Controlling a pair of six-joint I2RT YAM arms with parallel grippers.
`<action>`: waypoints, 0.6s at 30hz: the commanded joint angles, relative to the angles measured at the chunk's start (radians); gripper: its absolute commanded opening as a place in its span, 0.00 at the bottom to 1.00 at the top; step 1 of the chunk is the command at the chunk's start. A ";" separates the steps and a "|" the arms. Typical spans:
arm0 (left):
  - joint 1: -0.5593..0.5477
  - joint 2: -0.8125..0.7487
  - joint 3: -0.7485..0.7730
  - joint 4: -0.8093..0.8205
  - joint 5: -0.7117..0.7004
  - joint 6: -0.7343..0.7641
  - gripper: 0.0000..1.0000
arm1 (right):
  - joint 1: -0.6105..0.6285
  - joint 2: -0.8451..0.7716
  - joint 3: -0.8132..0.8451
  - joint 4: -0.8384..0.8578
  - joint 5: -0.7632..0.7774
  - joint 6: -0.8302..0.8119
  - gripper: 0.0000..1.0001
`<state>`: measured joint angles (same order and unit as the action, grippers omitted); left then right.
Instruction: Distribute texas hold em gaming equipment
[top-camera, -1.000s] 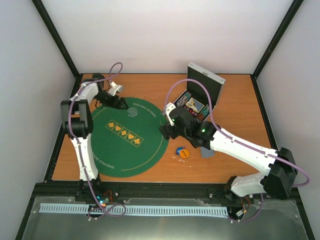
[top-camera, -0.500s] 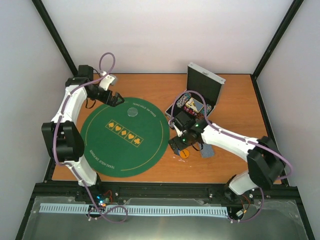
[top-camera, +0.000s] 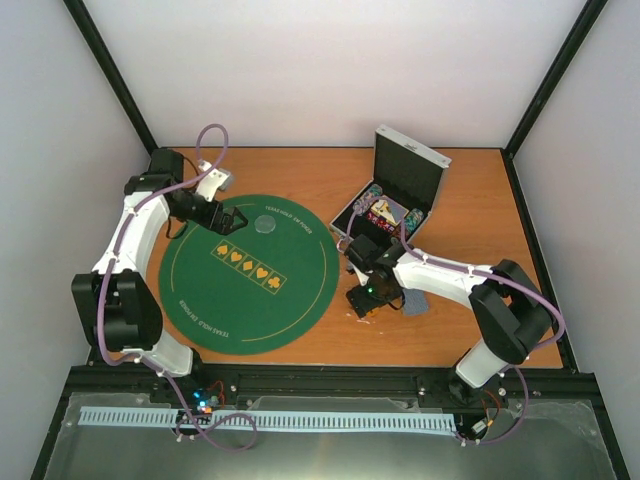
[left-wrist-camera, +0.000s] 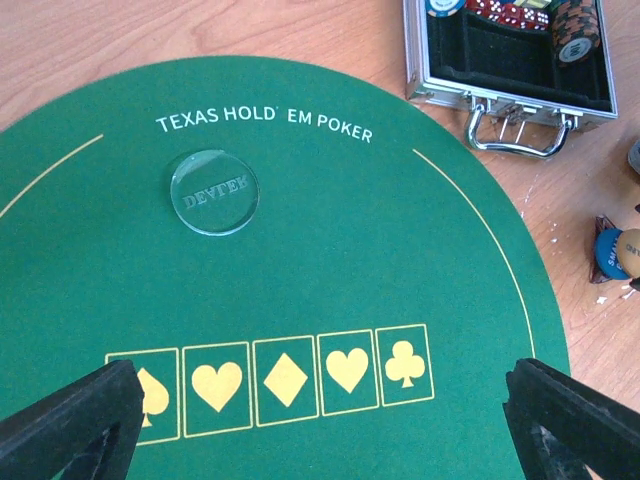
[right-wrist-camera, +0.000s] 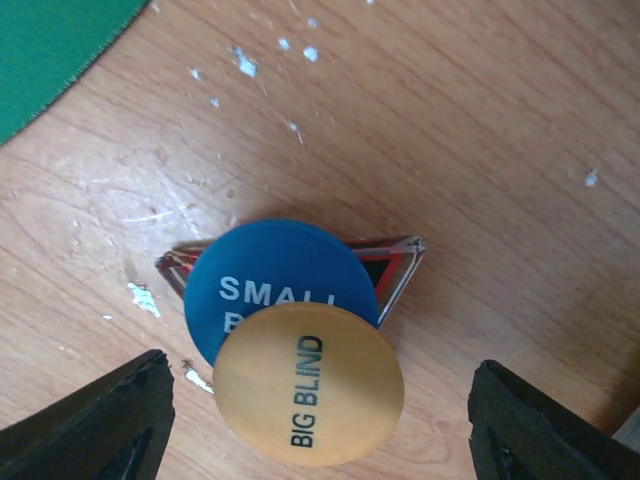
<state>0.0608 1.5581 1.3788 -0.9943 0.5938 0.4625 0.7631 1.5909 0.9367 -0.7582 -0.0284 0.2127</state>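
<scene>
The right wrist view reads what the top view cannot: an orange BIG BLIND disc (right-wrist-camera: 308, 392) overlaps a blue SMALL BLIND disc (right-wrist-camera: 270, 275) atop a triangular marker (right-wrist-camera: 395, 262), on the counter (right-wrist-camera: 500, 120) beneath the spread right tool (right-wrist-camera: 318, 400). The left tool (left-wrist-camera: 320, 400), also spread, hovers over the green mat (left-wrist-camera: 400, 230) near the clear dealer disc (left-wrist-camera: 214, 191).

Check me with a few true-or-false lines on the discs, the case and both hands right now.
The orange disc overlaps the top of the blue disc. True.
The clear disc lies on bare wood. False: it lies on the green mat.
The right hand is shut on the orange disc. False: its fingers stand open either side of the stack.
The silver case is open. True.
The left hand holds a card. False: it is open and empty above the mat.
</scene>
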 joint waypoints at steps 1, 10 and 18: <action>0.004 -0.034 0.005 0.000 0.011 0.019 1.00 | -0.022 0.012 -0.021 0.016 -0.025 0.014 0.79; 0.004 -0.039 0.009 -0.006 0.026 0.021 1.00 | -0.022 0.039 -0.022 0.012 -0.024 0.028 0.70; 0.004 -0.034 0.008 -0.007 0.029 0.022 1.00 | -0.023 0.043 -0.022 0.015 -0.036 0.036 0.60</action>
<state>0.0608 1.5417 1.3788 -0.9947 0.5999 0.4629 0.7464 1.6234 0.9222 -0.7479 -0.0612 0.2340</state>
